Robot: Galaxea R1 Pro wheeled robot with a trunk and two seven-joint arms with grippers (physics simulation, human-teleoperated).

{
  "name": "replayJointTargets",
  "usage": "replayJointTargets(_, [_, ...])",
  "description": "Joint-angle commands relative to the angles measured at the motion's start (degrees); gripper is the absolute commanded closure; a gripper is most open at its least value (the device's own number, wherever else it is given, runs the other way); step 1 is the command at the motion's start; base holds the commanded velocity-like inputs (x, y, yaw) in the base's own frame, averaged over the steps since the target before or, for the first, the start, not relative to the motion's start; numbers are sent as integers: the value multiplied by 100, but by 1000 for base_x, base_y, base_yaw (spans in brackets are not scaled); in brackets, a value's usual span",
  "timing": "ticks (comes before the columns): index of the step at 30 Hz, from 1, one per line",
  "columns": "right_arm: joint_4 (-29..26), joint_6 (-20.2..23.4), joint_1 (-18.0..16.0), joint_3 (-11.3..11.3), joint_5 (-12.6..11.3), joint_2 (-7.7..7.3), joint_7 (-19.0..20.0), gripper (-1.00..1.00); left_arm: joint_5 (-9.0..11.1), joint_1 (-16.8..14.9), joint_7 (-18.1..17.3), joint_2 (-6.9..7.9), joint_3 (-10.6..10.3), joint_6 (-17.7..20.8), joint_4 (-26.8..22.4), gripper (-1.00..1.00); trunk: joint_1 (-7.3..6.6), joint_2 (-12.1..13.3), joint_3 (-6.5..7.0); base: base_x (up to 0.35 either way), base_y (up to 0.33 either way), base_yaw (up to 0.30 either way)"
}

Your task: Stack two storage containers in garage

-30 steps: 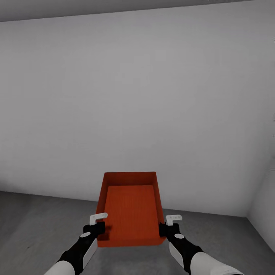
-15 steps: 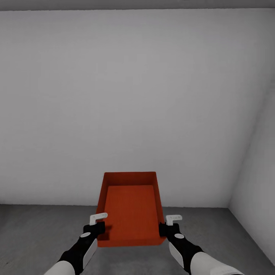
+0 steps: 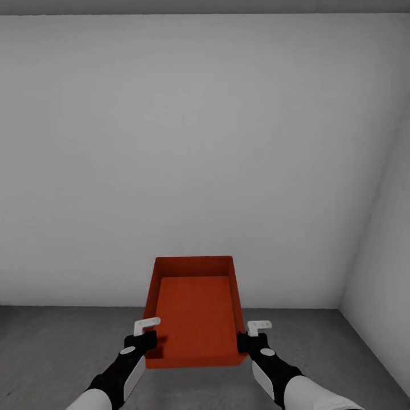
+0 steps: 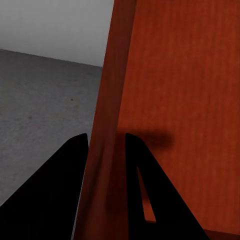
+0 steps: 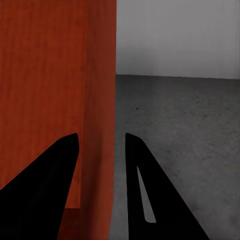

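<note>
Facing a pale grey wall point(image 3: 205, 148), the robot stands on the dark grey floor point(image 3: 51, 341) of the garage, near a corner where a second wall point(image 3: 381, 262) meets the first. Between the two arms hangs one orange-red container point(image 3: 196, 313), open side up, held clear of the floor and roughly level, its far end toward the wall.

Judging by the room, this container has reached the garage and is yet to be set down; no second container can be seen, so whether this one goes on the floor or on top of the other cannot be told.

The risk lies in the hold. Each tool pinches only a thin side wall near the container's near end, so most of the container reaches out past the two holds. If one arm drops faster than the other during lowering, the container could tilt and twist out of a pinch. If the arms drift apart or together, the thin walls could slip free or bow.

The left tool point(image 3: 149, 337) is clenched on the left wall: in the left wrist view its fingers point(image 4: 60, 195) straddle the wall, one inside, one outside. The right tool point(image 3: 250, 338) grips the right wall likewise, its fingers point(image 5: 145, 190) narrowly parted with the wall between.
</note>
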Motion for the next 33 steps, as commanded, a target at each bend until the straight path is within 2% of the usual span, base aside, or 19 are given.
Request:
replayJointTargets(1, [22, -23, -2, -48, -54, -65, -46, 100, -55, -4, 33, 91, 98, -79, -45, 100, 2, -5, -3, 0, 0, 0])
replayJointTargets(8, [27, -19, -2, -48, -54, -65, -40, 100, -55, -2, 38, 91, 98, -84, -45, 100, 2, -5, -23, 0, 0, 0])
replayJointTargets(33, [27, -22, -3, -48, -63, -65, -55, 100, -46, -5, 36, 82, 106, -85, -54, 100, 2, -5, -251, 0, 0, 0])
